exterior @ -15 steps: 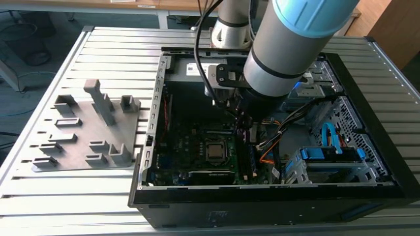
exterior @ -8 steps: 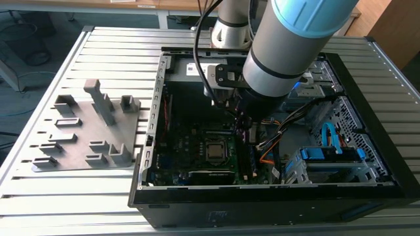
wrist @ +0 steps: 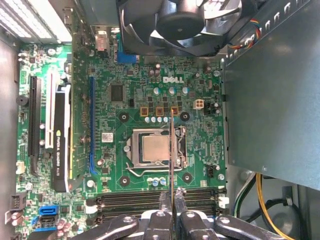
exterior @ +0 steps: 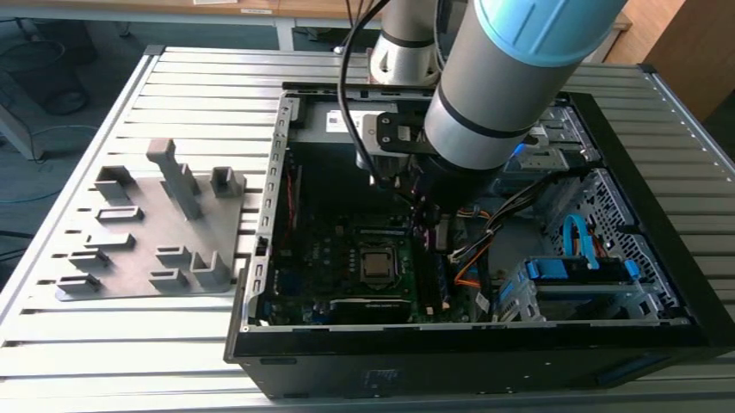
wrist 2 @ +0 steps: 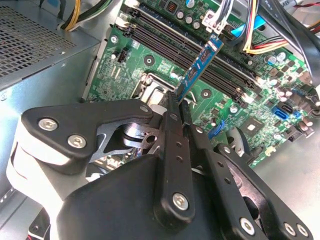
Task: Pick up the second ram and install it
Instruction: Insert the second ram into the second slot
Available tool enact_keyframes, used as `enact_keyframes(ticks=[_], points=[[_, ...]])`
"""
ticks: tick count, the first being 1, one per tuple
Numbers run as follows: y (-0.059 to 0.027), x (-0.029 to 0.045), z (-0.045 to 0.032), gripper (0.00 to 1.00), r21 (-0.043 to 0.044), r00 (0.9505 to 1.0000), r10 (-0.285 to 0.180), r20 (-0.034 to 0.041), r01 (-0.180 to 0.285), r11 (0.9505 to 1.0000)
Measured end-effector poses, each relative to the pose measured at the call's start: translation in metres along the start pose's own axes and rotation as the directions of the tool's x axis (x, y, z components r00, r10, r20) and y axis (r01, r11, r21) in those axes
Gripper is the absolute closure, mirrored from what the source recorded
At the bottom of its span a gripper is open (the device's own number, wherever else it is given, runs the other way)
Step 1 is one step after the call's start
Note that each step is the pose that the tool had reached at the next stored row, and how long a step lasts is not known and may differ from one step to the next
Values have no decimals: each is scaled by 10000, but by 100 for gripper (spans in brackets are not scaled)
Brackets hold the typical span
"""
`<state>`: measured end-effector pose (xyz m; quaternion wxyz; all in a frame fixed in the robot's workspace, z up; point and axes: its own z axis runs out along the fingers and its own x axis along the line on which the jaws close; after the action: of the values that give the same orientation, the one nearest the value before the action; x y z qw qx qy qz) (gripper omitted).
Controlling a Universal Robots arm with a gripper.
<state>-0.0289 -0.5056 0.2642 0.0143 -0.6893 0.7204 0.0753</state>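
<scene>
My gripper (wrist 2: 178, 106) clamps the thin blue-green memory stick (wrist 2: 201, 66), whose long axis points straight ahead toward the black slots (wrist 2: 165, 41).

Bright daylight fills the exterior view: the pale slatted worktop (exterior: 195, 77) glows, brightest at its far edge, while the open computer case (exterior: 460, 348) holds deep shadow beneath the arm (exterior: 505, 77), whose blue cap carries a soft sheen. In both wrist views the motherboard (wrist 2: 160, 70) (wrist: 150, 100) is evenly lit. In the second wrist view the black gripper (wrist 2: 176, 101), close to the lens, looks soft and dark, the second ram (wrist 2: 200, 67) pinched in it shines blue, and light beyond the cables (wrist 2: 295, 30) washes white.
</scene>
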Motion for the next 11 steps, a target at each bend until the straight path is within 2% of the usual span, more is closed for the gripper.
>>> enact_keyframes(ticks=[6,11], points=[[0,2,3,86,63,9987,501,45,-502,9987],[0,2,4,86,131,9941,1077,102,-1078,9941]])
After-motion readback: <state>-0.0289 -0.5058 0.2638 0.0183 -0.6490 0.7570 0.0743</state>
